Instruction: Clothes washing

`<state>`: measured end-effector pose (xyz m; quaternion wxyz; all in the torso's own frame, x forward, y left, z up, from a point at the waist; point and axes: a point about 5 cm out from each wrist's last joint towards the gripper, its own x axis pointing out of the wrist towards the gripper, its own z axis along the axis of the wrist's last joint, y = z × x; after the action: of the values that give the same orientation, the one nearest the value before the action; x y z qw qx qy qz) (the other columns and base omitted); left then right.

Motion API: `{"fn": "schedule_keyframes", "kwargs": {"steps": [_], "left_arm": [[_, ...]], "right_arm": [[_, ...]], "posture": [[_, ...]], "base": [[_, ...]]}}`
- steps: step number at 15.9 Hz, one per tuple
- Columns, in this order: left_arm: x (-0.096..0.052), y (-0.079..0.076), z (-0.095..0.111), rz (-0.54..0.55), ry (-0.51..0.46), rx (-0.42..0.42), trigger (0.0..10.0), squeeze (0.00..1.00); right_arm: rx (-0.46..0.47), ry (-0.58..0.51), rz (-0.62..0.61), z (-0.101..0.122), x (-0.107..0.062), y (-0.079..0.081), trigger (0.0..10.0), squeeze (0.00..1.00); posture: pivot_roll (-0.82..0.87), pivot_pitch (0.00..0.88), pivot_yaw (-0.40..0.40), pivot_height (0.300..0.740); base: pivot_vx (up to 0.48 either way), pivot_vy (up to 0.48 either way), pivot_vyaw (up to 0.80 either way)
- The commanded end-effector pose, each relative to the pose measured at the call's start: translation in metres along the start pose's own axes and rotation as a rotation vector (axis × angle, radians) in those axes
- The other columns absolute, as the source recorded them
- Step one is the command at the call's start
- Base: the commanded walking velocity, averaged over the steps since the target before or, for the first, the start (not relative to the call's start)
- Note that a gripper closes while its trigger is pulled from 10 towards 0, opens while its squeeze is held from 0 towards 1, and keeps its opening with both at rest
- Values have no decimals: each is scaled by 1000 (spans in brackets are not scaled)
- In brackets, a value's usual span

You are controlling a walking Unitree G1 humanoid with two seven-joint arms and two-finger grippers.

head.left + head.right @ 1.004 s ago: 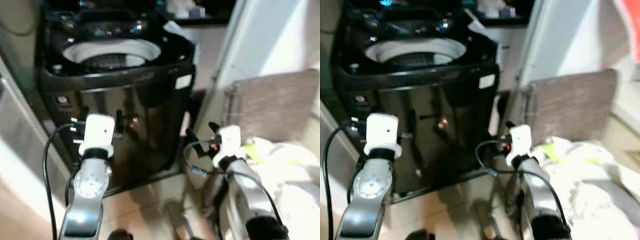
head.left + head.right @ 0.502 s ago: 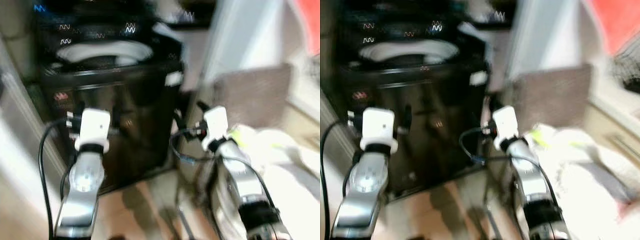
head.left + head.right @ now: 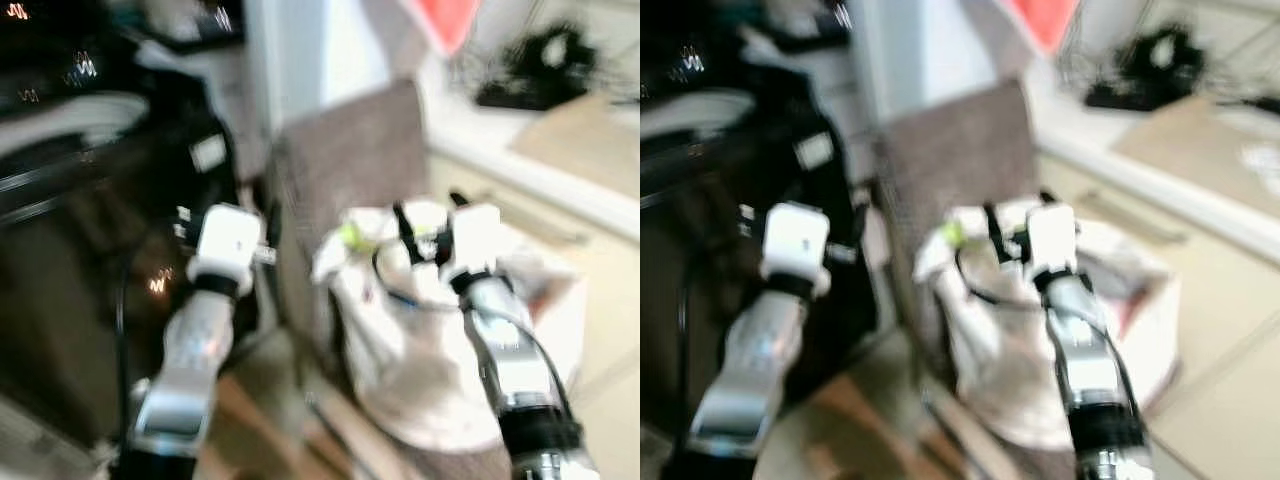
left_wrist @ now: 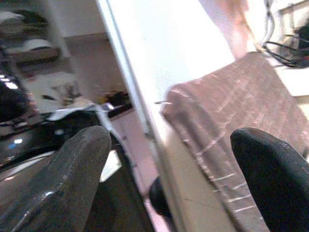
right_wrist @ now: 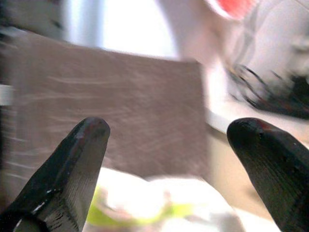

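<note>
I judge I'm on the fetching step: the head views are blurred and face the heap of pale laundry (image 3: 420, 330), not the wash tub. One pile, mostly white with a yellow-green scrap near its top, sits in what looks like one white cloth bag on the seat of a chair, just in front of a brown woven panel (image 3: 350, 160). One dark top-loading washing machine (image 3: 90, 200) stands at the left edge of the floor, its pale drum rim showing.

My right end effector (image 3: 430, 215) hovers directly over the pile, its two black fingers (image 5: 72, 164) spread wide with nothing between them. My left end effector (image 4: 169, 179) is raised beside the machine, likewise spread and empty.

Next I'd lower the right arm into the heap and pinch a garment, waiting for a steadier picture first, since I cannot separate individual items in the pile.
</note>
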<state>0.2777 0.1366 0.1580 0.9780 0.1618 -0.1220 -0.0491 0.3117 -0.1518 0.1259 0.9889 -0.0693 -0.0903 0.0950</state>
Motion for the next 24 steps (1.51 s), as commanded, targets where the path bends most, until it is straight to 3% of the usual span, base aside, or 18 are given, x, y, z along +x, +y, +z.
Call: {"fn": "schedule_keyframes", "kwargs": {"steps": [1, 2, 3, 6, 9, 12, 13, 15, 16, 18, 20, 22, 24], "left_arm": [[3, -2, 0, -23, -3, -3, 10000, 0], [6, -1, 1, -24, -8, 1, 10000, 0], [6, 0, 1, -25, -10, 3, 10000, 0], [4, 4, 2, -34, -12, 20, 10000, 0], [-7, 11, 0, -53, 14, 42, 10000, 0], [-12, 14, 0, -68, 24, 56, 10000, 0], [-11, 15, 2, -71, 22, 57, 10000, 0], [-10, 18, 3, -68, 18, 63, 10000, 0], [-11, 19, 4, -67, 19, 63, 10000, 0], [-11, 19, 3, -57, 22, 61, 10000, 0], [-10, 16, 3, -59, 27, 51, 10000, 0], [-9, 12, 3, -63, 28, 42, 10000, 0], [-7, 9, 3, -66, 25, 33, 10000, 0]], "right_arm": [[14, 59, -70, -9, -4, -10, 10000, 0], [107, 154, -136, -24, -5, -15, 10000, 0], [143, 175, -154, -27, -6, -16, 10000, 0], [174, 241, -179, -34, -3, -21, 10000, 0], [328, 371, -285, -48, -17, -16, 10000, 0], [418, 467, -302, -65, -22, -4, 10000, 0], [505, 520, -334, -70, -22, -4, 10000, 0], [550, 555, -408, -71, -23, -12, 10000, 0], [519, 563, -435, -70, -24, -16, 10000, 0], [319, 606, -523, -72, -39, -30, 10000, 0], [216, 636, -530, -75, -50, -34, 10000, 0], [147, 668, -539, -77, -56, -40, 10000, 0], [151, 713, -550, -85, -61, -43, 10000, 0]], "posture": [[-35, 12, 5, 740], [-40, 12, 11, 740], [-42, 15, 17, 740], [-27, 45, 34, 740], [-3, 80, 56, 740], [17, 89, 69, 740], [18, 88, 69, 740], [27, 82, 66, 740], [27, 82, 66, 740], [18, 77, 52, 740], [4, 81, 46, 740], [-13, 86, 43, 740], [-24, 94, 44, 740]], "base": [[0, 0, -681], [0, 0, -731], [0, 0, -731], [0, 0, 0], [0, 0, 0], [0, 0, 0], [0, 0, 0], [0, 0, 0], [0, 0, 0], [0, 0, 0], [0, 0, 0], [0, 0, 0], [0, 0, 0]]}}
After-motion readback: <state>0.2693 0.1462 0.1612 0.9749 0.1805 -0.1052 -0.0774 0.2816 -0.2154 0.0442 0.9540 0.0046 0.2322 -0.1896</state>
